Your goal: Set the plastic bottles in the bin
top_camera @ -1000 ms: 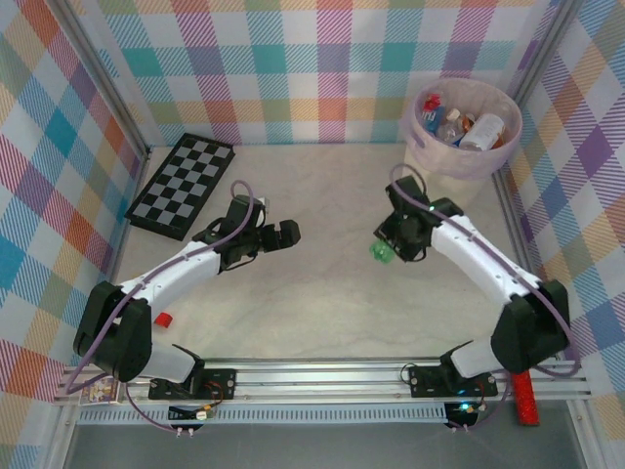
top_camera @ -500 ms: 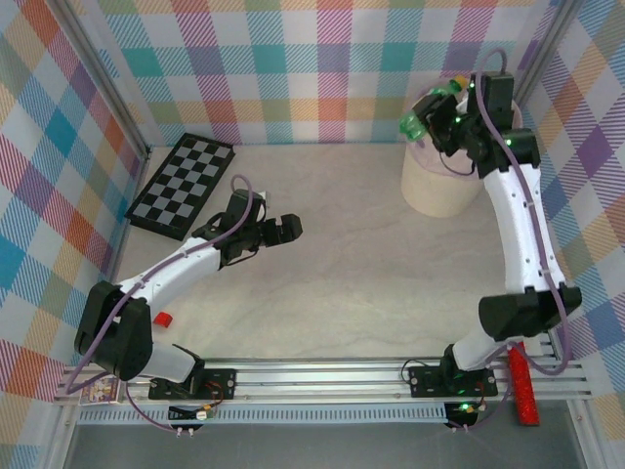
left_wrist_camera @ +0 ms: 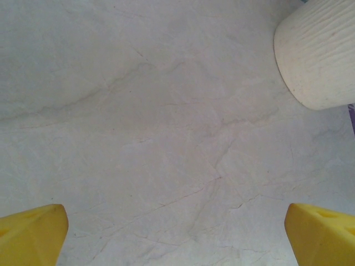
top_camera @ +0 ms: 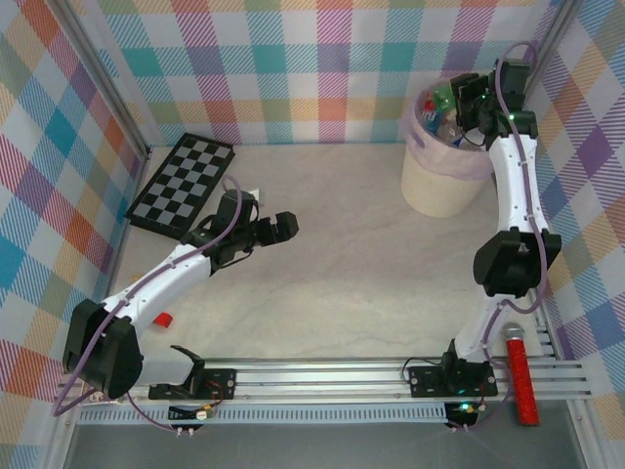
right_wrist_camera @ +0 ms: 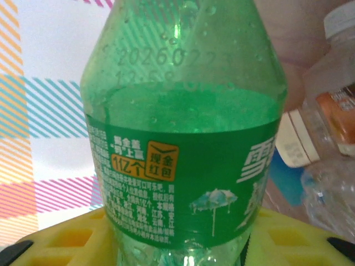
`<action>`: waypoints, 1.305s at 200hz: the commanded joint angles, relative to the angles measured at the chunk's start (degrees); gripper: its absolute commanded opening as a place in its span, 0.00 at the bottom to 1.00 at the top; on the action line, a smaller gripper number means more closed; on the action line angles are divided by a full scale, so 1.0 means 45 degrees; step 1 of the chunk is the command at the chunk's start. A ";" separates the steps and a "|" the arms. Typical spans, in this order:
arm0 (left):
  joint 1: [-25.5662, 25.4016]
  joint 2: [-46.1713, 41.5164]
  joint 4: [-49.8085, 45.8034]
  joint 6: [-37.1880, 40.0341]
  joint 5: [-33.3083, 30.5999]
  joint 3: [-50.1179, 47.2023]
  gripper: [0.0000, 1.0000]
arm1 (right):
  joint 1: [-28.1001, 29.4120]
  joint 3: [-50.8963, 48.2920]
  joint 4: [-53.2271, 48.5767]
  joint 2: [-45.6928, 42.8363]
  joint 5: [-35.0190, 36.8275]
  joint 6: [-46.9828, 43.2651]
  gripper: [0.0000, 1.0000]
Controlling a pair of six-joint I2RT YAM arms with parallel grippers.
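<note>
Green plastic right up against the lens: the green bottle (right_wrist_camera: pixel 183 166) is clamped in the right claw (top_camera: pixel 455 100), yellow fingers (right_wrist_camera: pixel 66 238) pinched hard on its lower body, label facing the camera. From above, that arm is stretched out long and the bottle hangs over the mouth of the bin (top_camera: pixel 435 186), toward the far rim. Down inside, a heap of clear bottles (right_wrist_camera: pixel 333 127) is already piled fairly high. So the drop looks like the step in hand, and here's the worry: let go this close to the edge and the bottle could clip the rim or the pale pink liner (top_camera: pixel 415 137), or bounce off that heap and tumble out onto the table (top_camera: pixel 332 293). With the arm at such reach, a small swing on release could do it, and a claw dipping too low might snag the liner. Over on the other side, the left claw (top_camera: pixel 280 227) hangs above bare table, spread wide, holding nothing, well apart from the bin.
</note>
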 commanded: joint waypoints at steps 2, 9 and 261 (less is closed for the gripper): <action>0.0146 -0.0560 -0.0646 0.0013 -0.0211 -0.0197 1.00 | -0.0175 0.0260 0.1160 0.0252 0.0536 0.1063 0.49; 0.0147 -0.0629 -0.0683 0.0031 -0.0231 -0.0204 1.00 | -0.0251 0.0200 0.1279 0.0349 0.0526 0.1292 0.49; 0.0147 -0.0513 -0.1047 0.0301 -0.0448 -0.0095 1.00 | -0.0609 0.4858 -0.0100 0.3259 0.0269 -0.0679 0.48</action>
